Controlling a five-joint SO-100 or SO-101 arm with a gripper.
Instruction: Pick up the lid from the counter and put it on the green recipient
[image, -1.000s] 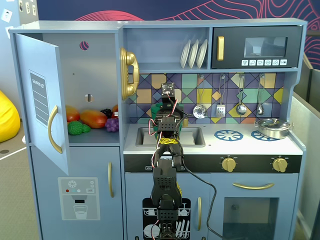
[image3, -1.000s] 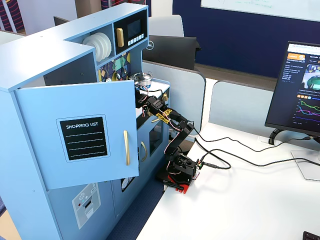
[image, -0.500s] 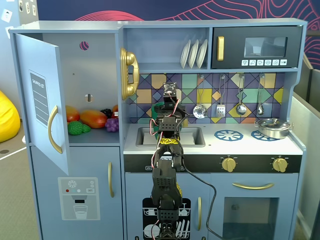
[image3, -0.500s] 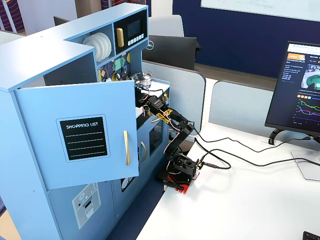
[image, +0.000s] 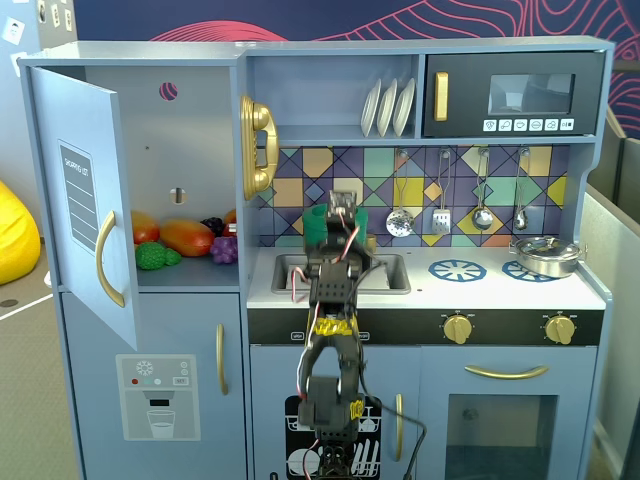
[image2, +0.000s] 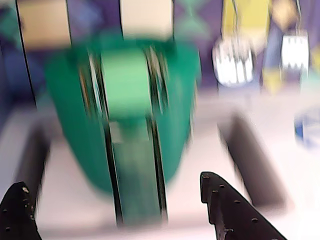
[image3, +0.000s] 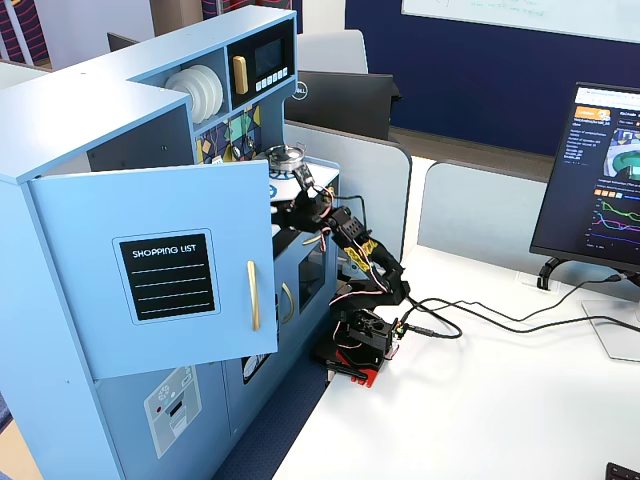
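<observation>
The green recipient (image: 318, 222) stands in the sink, mostly hidden by my arm in this fixed view. In the wrist view it is a blurred dark green body (image2: 75, 110) straight ahead, with a green strip (image2: 137, 180) running from it toward me between the jaws. A paler green block (image2: 125, 82) shows on its front; the blur hides whether this is the lid's knob or part of the handle. I cannot make out the lid as a separate thing. My gripper (image2: 112, 180) is open and empty, just short of the pot (image: 340, 212).
The sink (image: 390, 272) lies below my gripper. A shiny silver pan (image: 545, 255) sits on the right burner, beside a printed burner ring (image: 457, 269). Utensils (image: 440, 215) hang on the back wall. The cupboard door (image: 85, 200) stands open at left.
</observation>
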